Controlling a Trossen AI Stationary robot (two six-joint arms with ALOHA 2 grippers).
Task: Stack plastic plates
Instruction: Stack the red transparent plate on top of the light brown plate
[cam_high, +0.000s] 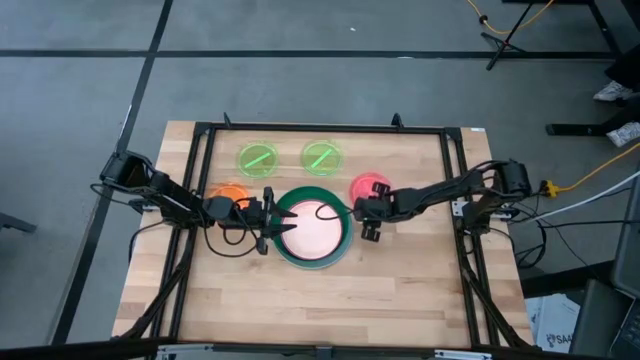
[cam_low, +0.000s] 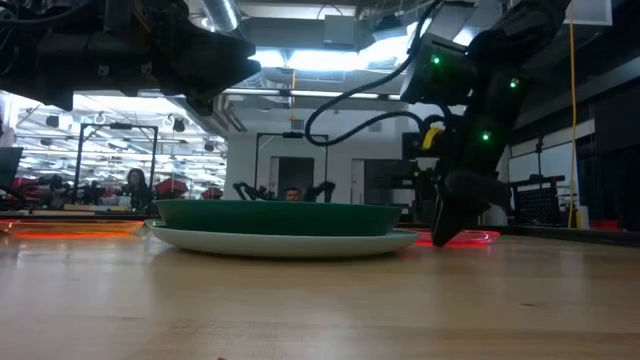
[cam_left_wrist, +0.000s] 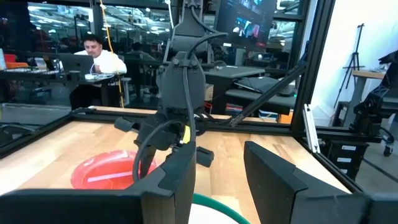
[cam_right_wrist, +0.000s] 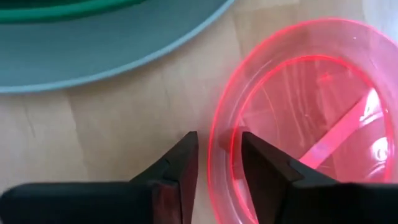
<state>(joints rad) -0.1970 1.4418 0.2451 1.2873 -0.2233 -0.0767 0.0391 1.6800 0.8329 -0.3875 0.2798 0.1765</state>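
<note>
- Right now your right gripper (cam_right_wrist: 219, 155) sits low at the near rim of the small translucent pink plate (cam_right_wrist: 311, 118), one finger outside the rim and one just inside — the jaws straddle the edge with a gap showing, not yet clamped on it.
- Centre of the high view: the stack so far, a dark green plate (cam_high: 283, 250) with a cream plate (cam_high: 312, 232) resting in it; the low view shows a paler, wider plate (cam_low: 290, 242) underneath.
- Your left gripper (cam_high: 268, 226) waits at the stack's left edge, jaws parted and holding nothing; the orange plate (cam_high: 228, 191) lies just behind that arm.
- Two neon green plates (cam_high: 259, 158) lie apart at the upper middle of the high view.
- Handling, as a judgement: the pink plate looks thin, light, stiff and slick — pinch the raised rim squarely, since a shallow bite could let it slip or tilt.
- No brand, label or readable writing shows on any plate.
</note>
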